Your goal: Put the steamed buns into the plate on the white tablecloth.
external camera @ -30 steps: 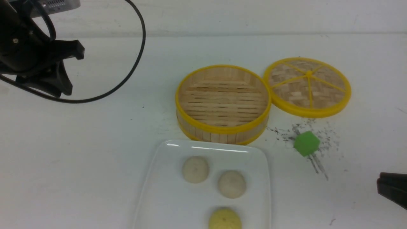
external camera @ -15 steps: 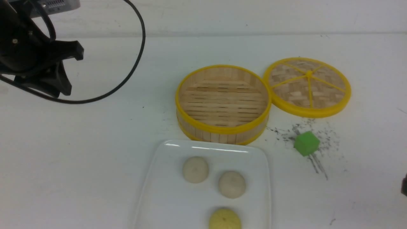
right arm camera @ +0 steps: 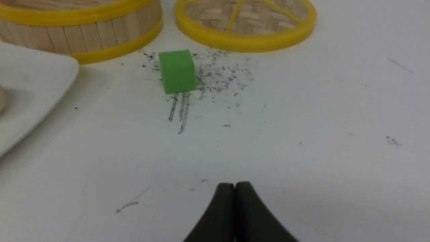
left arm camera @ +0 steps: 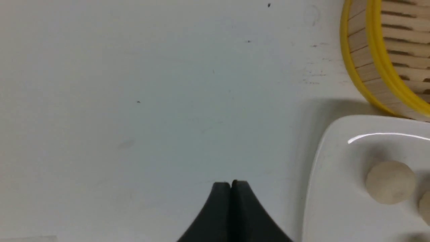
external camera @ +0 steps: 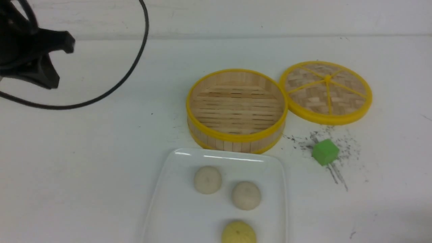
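Note:
Three steamed buns lie in the white plate [external camera: 182, 216] on the white tablecloth [external camera: 84, 152]: two beige buns [external camera: 208, 179] [external camera: 246, 195] and a pale yellow bun [external camera: 238, 233] at the near edge. My left gripper [left arm camera: 231, 184] is shut and empty. It hangs over bare cloth, left of the plate [left arm camera: 336, 201], where two beige buns show. Its arm [external camera: 30, 54] is at the far left of the front view. My right gripper [right arm camera: 234, 184] is shut and empty, low over the cloth near the green cube [right arm camera: 177, 71]. It is out of the front view.
An empty yellow-rimmed bamboo steamer [external camera: 236, 108] stands just behind the plate. Its woven lid [external camera: 326, 91] lies to its right. A green cube [external camera: 325, 152] sits among dark scuffs right of the plate. A black cable [external camera: 135, 67] loops from the left arm.
My left arm has drawn back to the left and a little upward. My right gripper, at the front view's right edge a second ago, has left that view.

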Motion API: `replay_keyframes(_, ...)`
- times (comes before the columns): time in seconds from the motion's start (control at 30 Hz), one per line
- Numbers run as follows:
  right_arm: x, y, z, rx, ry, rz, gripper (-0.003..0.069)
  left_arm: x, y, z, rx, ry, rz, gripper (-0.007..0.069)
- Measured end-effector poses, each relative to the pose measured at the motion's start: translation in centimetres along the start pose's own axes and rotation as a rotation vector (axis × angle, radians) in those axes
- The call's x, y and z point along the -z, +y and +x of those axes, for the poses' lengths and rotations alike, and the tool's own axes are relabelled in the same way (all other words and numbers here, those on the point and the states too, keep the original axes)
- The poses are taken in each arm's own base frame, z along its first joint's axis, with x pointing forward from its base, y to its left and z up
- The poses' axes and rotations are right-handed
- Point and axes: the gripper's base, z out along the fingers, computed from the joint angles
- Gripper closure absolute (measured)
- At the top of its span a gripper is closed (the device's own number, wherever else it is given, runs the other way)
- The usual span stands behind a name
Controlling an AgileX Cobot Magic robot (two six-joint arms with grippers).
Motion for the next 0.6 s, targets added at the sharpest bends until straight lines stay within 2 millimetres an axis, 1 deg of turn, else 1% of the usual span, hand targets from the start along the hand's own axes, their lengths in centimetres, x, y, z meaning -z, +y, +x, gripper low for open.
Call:
replay_keyframes(0.1,0.0,0.0,0.0,-0.001,0.0,0.002,0.0645,3.4,-0.2,0.9,-0.014,-0.086,-0.014,0.0622)
replay_keyframes(0.13,0.0,0.0,0.0,-0.001,0.0,0.002,0.0645,4.9,-0.3,1.5,-0.021,-0.125,-0.024,0.0622)
replay_keyframes(0.17,0.0,0.0,0.0,-0.001,0.0,0.002,0.0644,5.9,-0.3,2.0,-0.025,-0.151,-0.031,0.0622)
replay_keyframes(0.23,0.0,0.0,0.0,-0.001,0.0,0.002,0.0643,8.1,-0.4,3.4,-0.032,-0.206,-0.039,0.0622)
replay_keyframes(0.33,0.0,0.0,0.0,-0.001,0.0,0.002,0.0638,10.3,-0.5,6.2,-0.037,-0.255,-0.046,0.0622)
replay_keyframes(0.37,0.0,0.0,0.0,-0.001,0.0,0.002,0.0636,10.7,-0.6,7.0,-0.038,-0.262,-0.046,0.0622)
replay_keyframes(0.4,0.0,0.0,0.0,-0.001,0.0,0.002,0.0635,10.6,-0.5,7.3,-0.037,-0.256,-0.046,0.0622)
replay_keyframes(0.43,0.0,0.0,0.0,-0.001,0.0,0.002,0.0633,11.2,-0.6,9.4,-0.039,-0.27,-0.047,0.0622)
replay_keyframes(0.53,0.0,0.0,0.0,-0.01,-0.001,0.003,0.0631,11.3,-0.5,12.1,-0.039,-0.269,-0.047,0.0622)
replay_keyframes(0.6,0.0,0.0,0.0,-0.04,-0.004,0.003,0.0629,11.2,-0.5,14.4,-0.039,-0.269,-0.048,0.0622)
